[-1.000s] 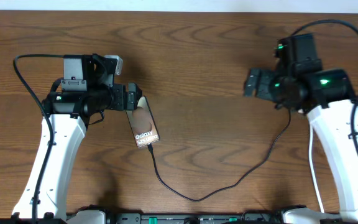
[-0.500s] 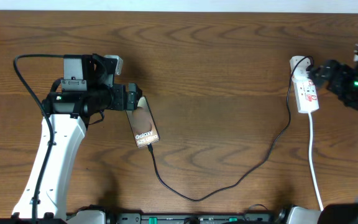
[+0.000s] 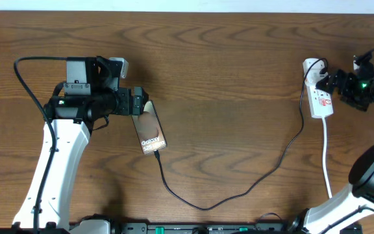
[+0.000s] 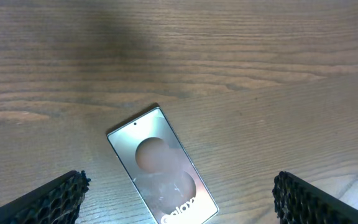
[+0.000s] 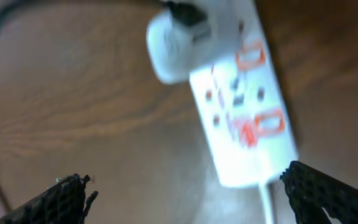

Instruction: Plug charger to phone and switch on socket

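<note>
The phone (image 3: 150, 133) lies on the wood table, "Galaxy" lettering at its near end; it also shows in the left wrist view (image 4: 163, 165). The charger (image 3: 239, 192) runs from the phone's near end in a loop to its black plug (image 3: 319, 65) in the socket (image 3: 320, 97), a white power strip at the right. In the right wrist view the socket (image 5: 241, 93) is blurred, with red marks and the plug (image 5: 182, 15) at its rounded end. My left gripper (image 3: 137, 103) is open over the phone's far end. My right gripper (image 3: 335, 83) is open, just right of the socket.
The socket's white cord (image 3: 326, 162) runs toward the table's near edge. The left arm's black cable (image 3: 28, 84) arcs at the far left. The table's far edge meets a white wall.
My right arm has swung from over the socket out to the right, uncovering the socket, and now sits just beside it. The left arm, phone and charger have not moved.
</note>
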Robot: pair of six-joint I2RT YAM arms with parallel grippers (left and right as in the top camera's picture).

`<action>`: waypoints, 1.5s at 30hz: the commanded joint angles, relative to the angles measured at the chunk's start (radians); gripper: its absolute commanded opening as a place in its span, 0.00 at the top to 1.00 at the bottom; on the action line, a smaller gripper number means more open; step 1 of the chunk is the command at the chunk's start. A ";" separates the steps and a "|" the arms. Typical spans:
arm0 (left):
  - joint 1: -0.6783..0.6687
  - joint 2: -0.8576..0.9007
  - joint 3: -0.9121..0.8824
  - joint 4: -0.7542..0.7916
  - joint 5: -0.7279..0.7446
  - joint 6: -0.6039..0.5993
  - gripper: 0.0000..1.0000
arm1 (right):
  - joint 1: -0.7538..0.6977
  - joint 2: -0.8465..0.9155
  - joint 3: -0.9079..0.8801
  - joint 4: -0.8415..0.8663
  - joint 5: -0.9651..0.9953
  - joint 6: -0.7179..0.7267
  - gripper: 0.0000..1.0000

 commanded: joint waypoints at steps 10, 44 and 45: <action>0.000 -0.008 0.010 -0.002 -0.006 0.014 0.03 | 0.010 0.110 0.046 0.195 -0.076 -0.086 0.01; 0.000 -0.008 0.010 -0.002 -0.006 0.014 0.03 | 0.039 0.200 0.045 0.237 -0.116 -0.204 0.01; 0.000 -0.008 0.010 -0.002 -0.006 0.014 0.03 | 0.039 0.200 0.043 0.237 -0.116 -0.200 0.01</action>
